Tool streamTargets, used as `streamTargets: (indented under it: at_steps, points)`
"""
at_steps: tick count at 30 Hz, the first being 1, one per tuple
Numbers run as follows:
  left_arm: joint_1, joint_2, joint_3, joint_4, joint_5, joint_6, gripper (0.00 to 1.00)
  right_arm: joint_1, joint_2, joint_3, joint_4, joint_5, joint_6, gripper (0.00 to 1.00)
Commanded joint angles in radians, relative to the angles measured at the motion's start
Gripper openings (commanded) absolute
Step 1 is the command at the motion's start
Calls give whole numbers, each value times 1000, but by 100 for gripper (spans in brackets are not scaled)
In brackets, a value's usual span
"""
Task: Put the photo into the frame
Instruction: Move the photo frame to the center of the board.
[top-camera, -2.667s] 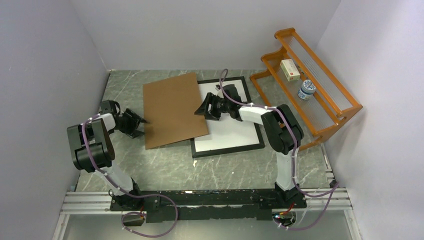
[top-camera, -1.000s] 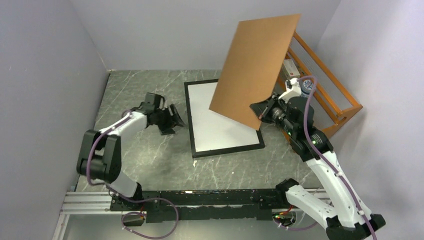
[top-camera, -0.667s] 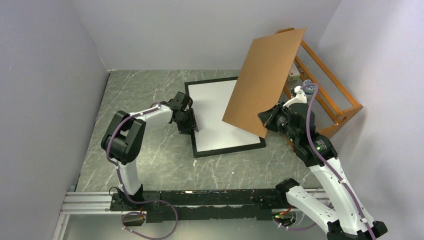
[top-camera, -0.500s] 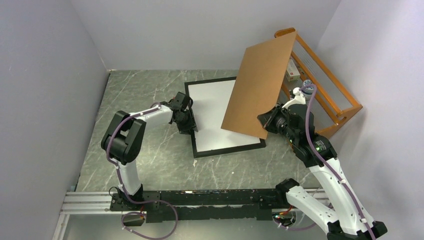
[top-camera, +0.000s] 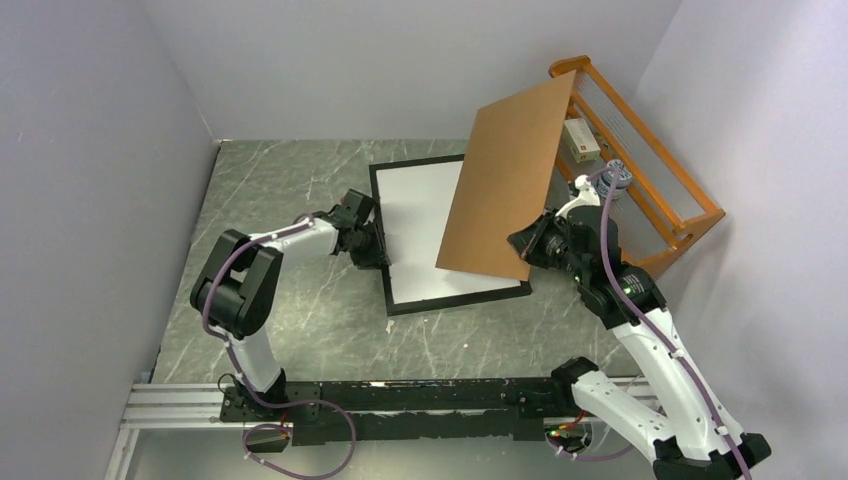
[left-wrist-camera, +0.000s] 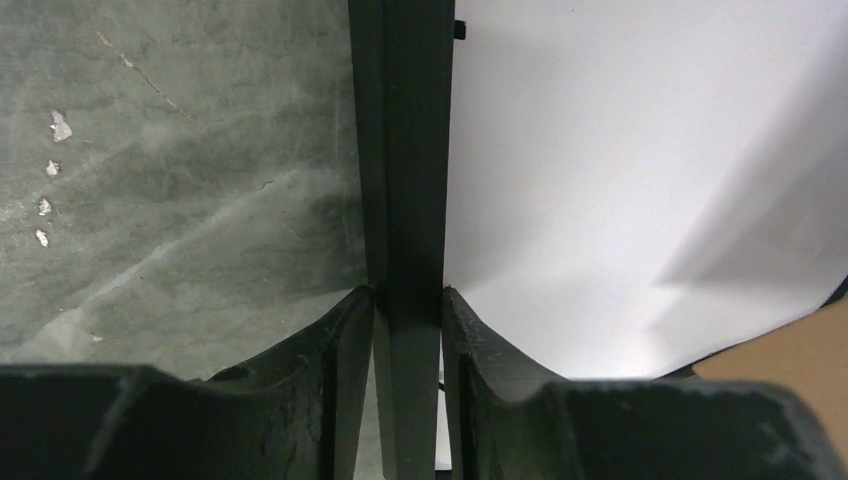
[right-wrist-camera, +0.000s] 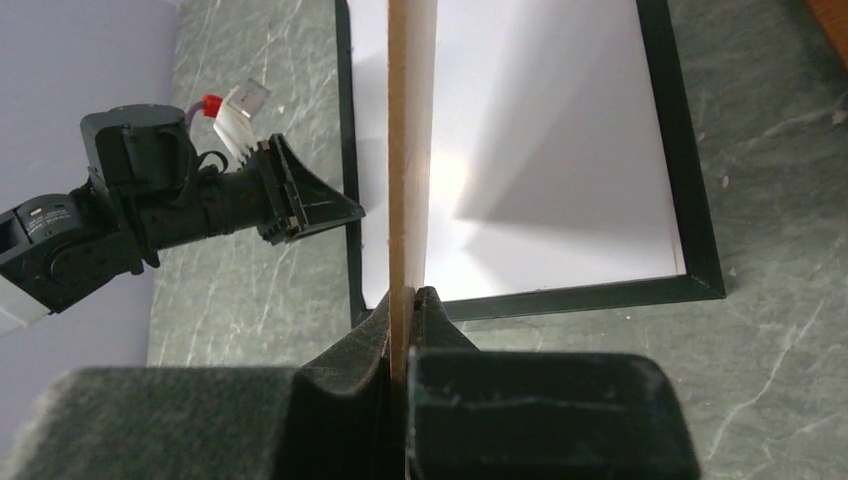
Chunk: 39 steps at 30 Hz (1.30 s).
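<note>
frame (top-camera: 456, 300) | black rim, white inside | flat on table (top-camera: 300, 325)

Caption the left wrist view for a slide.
Left end effector grips the black frame by its edge; white sheet inside, brown board at corner.

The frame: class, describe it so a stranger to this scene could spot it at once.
Start at the grey-green marbled table; the frame lies flat near its middle, the left claw pinching its left rail. Unlike the brown board that the right claw holds tilted above it, it has thin black edges around white.
</note>
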Motion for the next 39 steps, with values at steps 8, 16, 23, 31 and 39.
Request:
streamTargets:
  at_steps: [8, 16, 23, 31, 39]
  points:
    - [85, -129, -158, -3, 17, 75, 35, -1, 45, 27, 181, -188, -8, 0]
    - [133, -298, -302, -96, -11, 39, 34, 0, 123, -4, 277, -417, -3, 0]
    - [216, -440, -407, -181, -15, 21, 41, -1, 219, -79, 409, -612, 30, 0]
    - [307, -548, -399, -203, 64, 31, 68, -1, 335, -124, 533, -762, 24, 0]
    - [349, -581, -272, -241, -57, -58, 74, -4, 425, -177, 652, -809, 60, 0]
